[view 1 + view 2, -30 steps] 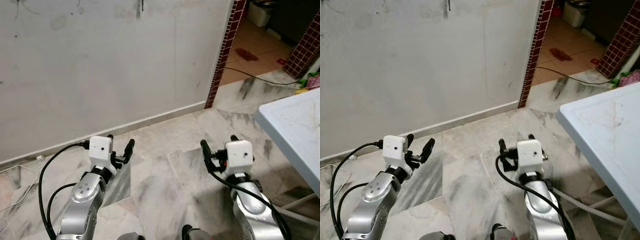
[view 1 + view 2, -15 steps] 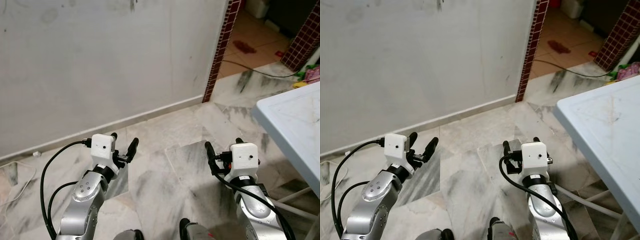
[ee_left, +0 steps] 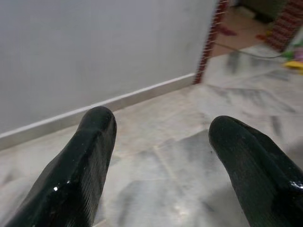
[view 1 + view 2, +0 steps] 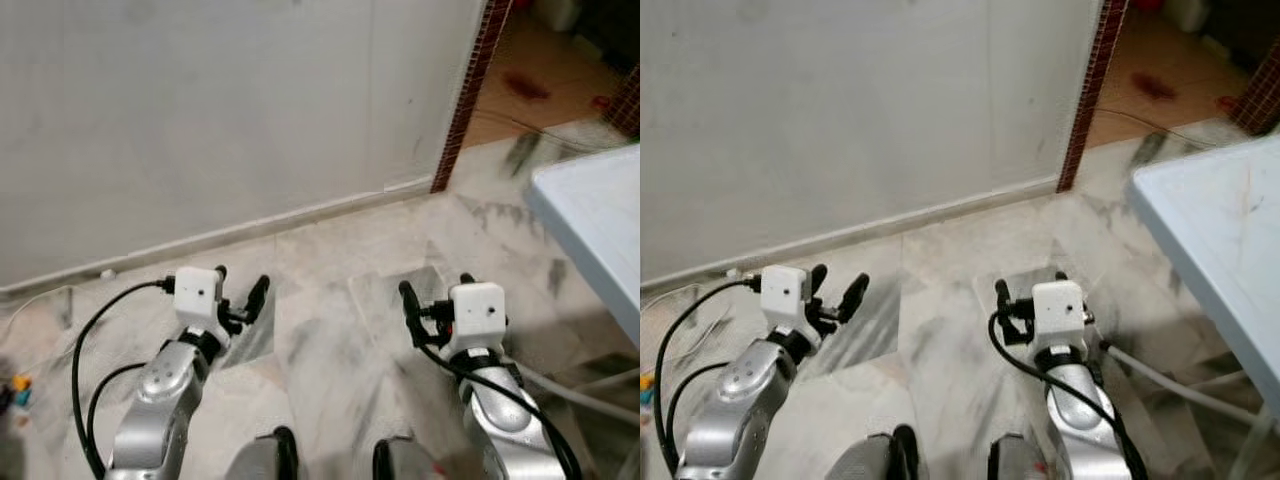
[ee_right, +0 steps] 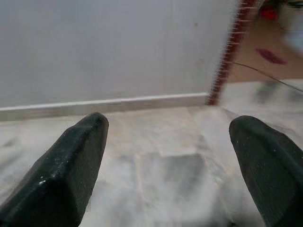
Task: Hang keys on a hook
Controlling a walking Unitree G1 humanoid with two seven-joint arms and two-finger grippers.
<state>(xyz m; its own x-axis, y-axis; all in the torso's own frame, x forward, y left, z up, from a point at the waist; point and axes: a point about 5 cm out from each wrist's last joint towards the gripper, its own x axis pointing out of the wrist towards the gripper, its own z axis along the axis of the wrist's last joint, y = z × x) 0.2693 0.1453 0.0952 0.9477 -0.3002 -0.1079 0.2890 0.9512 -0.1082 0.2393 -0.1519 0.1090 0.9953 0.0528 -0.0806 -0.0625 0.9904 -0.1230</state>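
Left gripper [image 4: 238, 293]: ours, two long black fingers spread apart and empty, lower left of the frame, over the grey-veined marble floor [image 4: 330, 250].
Right gripper [image 4: 436, 297]: fingers parted, empty, lower centre-right.
Keys, hook: we cannot place either; so bearing, long axis and nearer arm remain untold.
Surroundings: plain white plastered wall [image 4: 220, 110] across the top; pale blue table [image 4: 600, 225] at right edge.
Writing, brands: we read none.
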